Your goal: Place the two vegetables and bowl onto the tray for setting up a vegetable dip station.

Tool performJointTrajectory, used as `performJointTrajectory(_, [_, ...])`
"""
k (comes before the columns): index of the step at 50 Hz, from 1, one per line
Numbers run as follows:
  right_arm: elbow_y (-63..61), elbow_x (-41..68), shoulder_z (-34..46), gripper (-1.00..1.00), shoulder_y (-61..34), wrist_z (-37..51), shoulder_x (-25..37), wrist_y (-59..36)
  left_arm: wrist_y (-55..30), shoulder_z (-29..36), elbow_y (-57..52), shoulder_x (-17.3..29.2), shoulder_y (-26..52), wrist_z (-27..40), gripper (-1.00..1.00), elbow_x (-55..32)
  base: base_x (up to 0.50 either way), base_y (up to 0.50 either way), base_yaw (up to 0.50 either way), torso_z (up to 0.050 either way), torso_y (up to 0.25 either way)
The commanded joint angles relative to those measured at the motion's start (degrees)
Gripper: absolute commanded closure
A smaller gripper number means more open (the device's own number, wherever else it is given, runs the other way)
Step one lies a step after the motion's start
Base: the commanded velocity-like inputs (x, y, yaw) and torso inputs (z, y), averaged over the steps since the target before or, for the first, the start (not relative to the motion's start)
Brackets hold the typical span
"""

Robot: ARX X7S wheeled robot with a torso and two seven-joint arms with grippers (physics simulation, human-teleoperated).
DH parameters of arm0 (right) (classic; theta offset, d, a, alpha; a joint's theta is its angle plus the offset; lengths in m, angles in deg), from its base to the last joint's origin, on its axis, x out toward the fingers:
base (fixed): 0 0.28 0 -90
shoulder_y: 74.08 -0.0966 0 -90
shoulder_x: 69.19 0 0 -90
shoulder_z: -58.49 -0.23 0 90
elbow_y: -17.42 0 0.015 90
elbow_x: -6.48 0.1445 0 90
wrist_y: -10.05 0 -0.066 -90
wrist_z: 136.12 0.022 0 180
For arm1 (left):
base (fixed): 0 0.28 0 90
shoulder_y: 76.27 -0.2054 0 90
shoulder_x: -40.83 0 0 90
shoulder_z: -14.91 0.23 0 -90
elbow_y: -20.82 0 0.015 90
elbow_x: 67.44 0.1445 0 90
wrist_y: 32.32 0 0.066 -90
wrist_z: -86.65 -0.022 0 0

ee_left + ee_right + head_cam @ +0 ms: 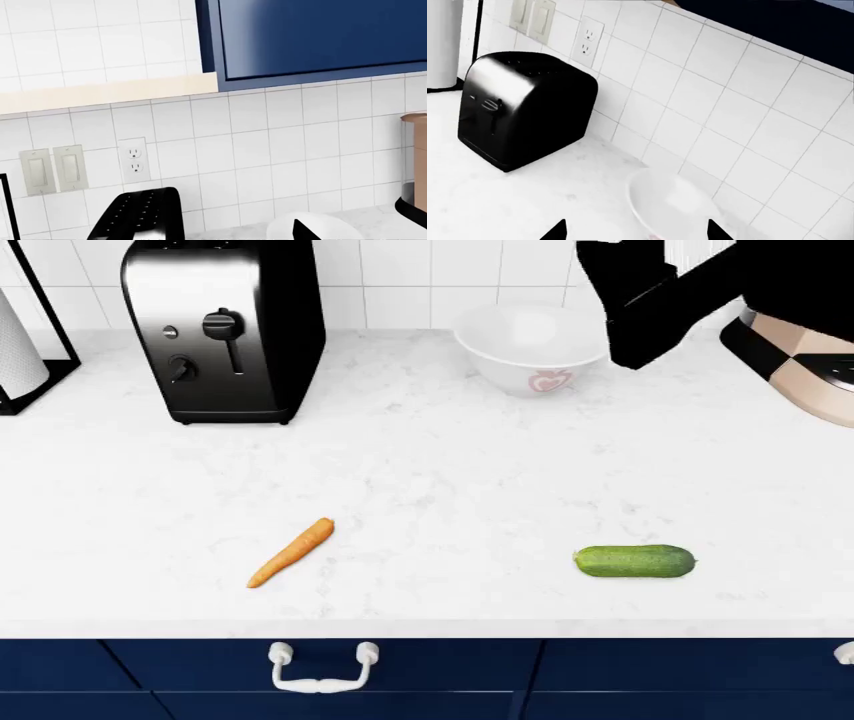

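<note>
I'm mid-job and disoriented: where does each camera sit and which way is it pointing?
Head view: high, looking down on the counter with carrot, cucumber, bowl and toaster; one black arm shows upper right.
Left wrist view: raised, facing the tiled back wall and outlet; hardly any robot shows.
Right wrist view: above the counter, facing bowl and toaster; the right gripper shows two spread fingertips.
Shared: head and right wrist views both show bowl and toaster.

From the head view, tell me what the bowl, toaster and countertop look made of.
Bowl: likely glazed white ceramic, smooth and softly shiny.
Toaster: glossy black casing with bright reflections, probably polished metal or plastic.
Countertop: white stone-like surface with faint grey veining, seemingly marble or quartz.
</note>
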Motion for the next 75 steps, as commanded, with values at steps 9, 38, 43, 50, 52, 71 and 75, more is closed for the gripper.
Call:
performJointTrajectory(9, [-3.16, -19.4, 7.83, -1.0, 8.9, -50.35, 14.96, 11.87, 0.07, 0.77, -0.09, 0.01, -0.59, -0.56, -1.0, 0.61, 0.0, 0.0, 0.0, 0.0, 0.0])
performJointTrajectory(38, [-8.4, -48.31, 32.13, -1.0, -0.09, -80.26, 19.23, 7.92, 0.45, 1.65, -0.47, -0.13, -1.05, -0.86, -1.0, 0.75, 0.0, 0.0, 0.0, 0.0, 0.0])
performJointTrajectory(43, [-8.48, -49.31, 33.18, -1.0, -0.71, -81.35, 18.85, 7.66, 0.54, 1.83, -0.54, -0.23, -1.19, -0.89, -1.0, 0.76, 0.0, 0.0, 0.0, 0.0, 0.0])
performJointTrajectory(50, [-7.78, -50.58, 34.24, -1.0, -0.18, -81.49, 18.47, 8.68, 0.62, 2.02, -0.61, -0.3, -1.31, -1.05, -1.0, 0.94, 0.0, 0.0, 0.0, 0.0, 0.0])
performJointTrajectory(52, [-7.75, -50.47, 34.11, -1.0, 0.02, -81.12, 18.38, 8.7, 0.61, 2.06, -0.59, -0.29, -1.28, -1.09, -1.0, 0.93, 0.0, 0.0, 0.0, 0.0, 0.0])
performJointTrajectory(71, [-8.01, -49.27, 34.56, -1.0, 2.91, -79.27, 17.74, 8.88, 0.96, 2.57, -1.01, -0.21, -1.21, -1.17, -1.0, 0.69, 0.0, 0.0, 0.0, 0.0, 0.0])
performJointTrajectory(75, [-7.99, -48.77, 34.28, -1.0, 3.67, -78.36, 17.53, 8.97, 1.01, 2.75, -1.01, -0.28, -1.2, -1.24, -1.0, 0.7, 0.0, 0.0, 0.0, 0.0, 0.0])
